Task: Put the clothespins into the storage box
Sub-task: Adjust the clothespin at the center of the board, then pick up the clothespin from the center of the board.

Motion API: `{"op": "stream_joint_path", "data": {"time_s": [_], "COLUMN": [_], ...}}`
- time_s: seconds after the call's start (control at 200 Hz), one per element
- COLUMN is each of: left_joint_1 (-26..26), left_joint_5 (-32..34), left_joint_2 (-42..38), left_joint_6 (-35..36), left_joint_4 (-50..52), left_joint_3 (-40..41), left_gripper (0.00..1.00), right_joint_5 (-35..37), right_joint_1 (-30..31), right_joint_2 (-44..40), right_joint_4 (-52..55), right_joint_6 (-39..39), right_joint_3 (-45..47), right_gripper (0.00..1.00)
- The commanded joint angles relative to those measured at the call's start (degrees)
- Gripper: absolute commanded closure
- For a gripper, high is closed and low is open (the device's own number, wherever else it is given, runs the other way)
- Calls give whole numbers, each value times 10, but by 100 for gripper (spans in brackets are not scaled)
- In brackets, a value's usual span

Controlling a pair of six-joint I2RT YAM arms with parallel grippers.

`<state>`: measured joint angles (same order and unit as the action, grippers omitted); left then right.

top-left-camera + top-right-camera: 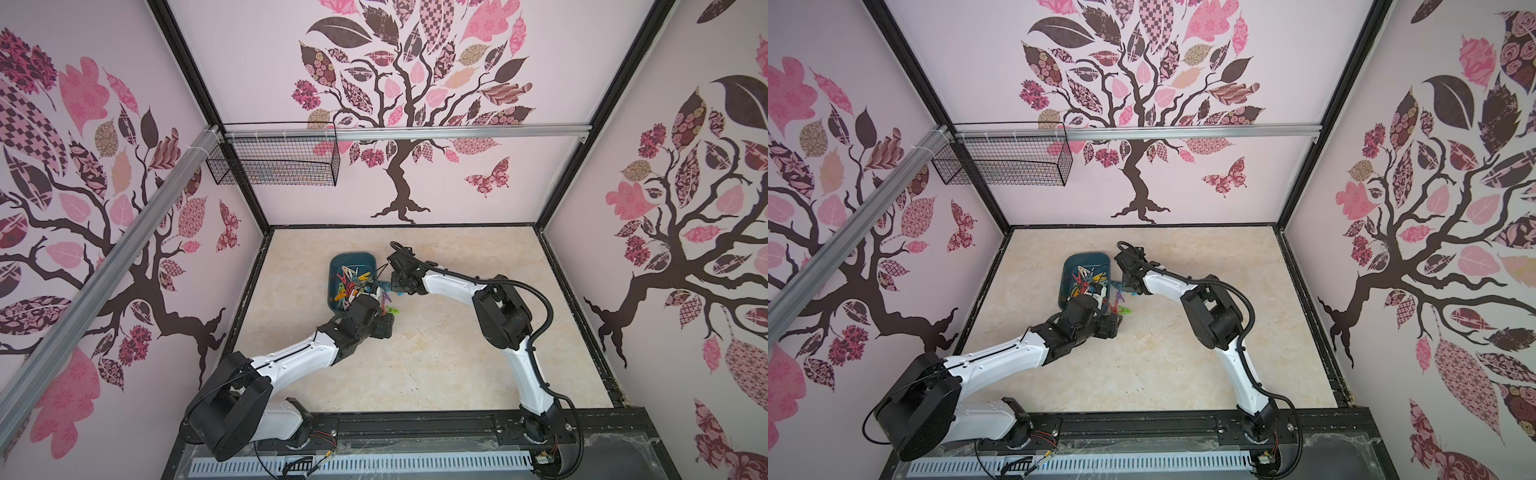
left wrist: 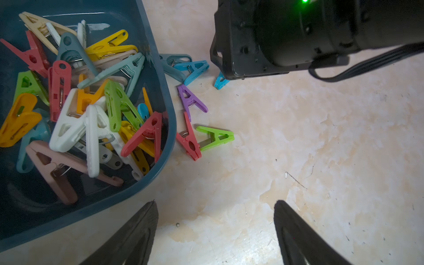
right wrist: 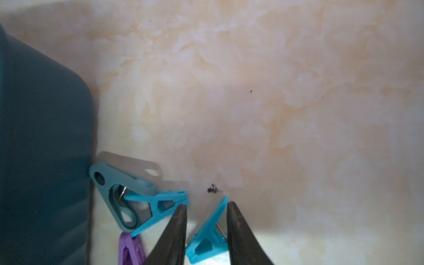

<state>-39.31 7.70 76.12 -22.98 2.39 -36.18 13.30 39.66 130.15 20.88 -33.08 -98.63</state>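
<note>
The dark teal storage box (image 1: 353,258) (image 2: 170,114) sits on the beige floor, holding several clothespins (image 2: 75,128) in mixed colours. Loose clothespins lie just outside its wall: teal (image 2: 171,64), blue (image 2: 195,68), purple (image 2: 190,101), red (image 2: 189,140) and green (image 2: 215,137) (image 1: 392,311). My right gripper (image 3: 206,204) (image 1: 395,291) is down at the floor beside the box, part open around a blue clothespin (image 3: 206,238) that stands tilted on its edge between the fingers. My left gripper (image 2: 215,202) (image 1: 383,328) hangs open over bare floor by the box's near corner, holding nothing.
A black wire mesh basket (image 1: 274,166) hangs on the back rail, high on the left. Both arms meet close together beside the box. The right wrist body (image 2: 286,39) looms over the loose pegs. Papered walls close in the floor (image 1: 457,332) on three sides.
</note>
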Motion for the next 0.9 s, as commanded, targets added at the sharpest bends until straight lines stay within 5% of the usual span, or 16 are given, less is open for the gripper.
{"op": "stream_joint_path", "data": {"time_s": [0.0,0.41,0.6,0.895], "left_joint_1": [0,27,50,50], "left_joint_5": [16,46,32,10], "left_joint_2": [-20,-95,-129,-116], "left_joint_6": [-3,-3,-13,-19], "left_joint_4": [0,54,71,68], "left_joint_3": [16,3,15,16], "left_gripper": [17,16,17,17], "right_joint_5": [13,30,-3,-35], "right_joint_1": [0,0,0,2], "right_joint_2": [34,-17,-65,-41], "right_joint_4": [17,23,18,39], "right_joint_6": [-9,29,44,39], "right_joint_3": [-11,3,63,72], "right_gripper": [69,87,70,68]}}
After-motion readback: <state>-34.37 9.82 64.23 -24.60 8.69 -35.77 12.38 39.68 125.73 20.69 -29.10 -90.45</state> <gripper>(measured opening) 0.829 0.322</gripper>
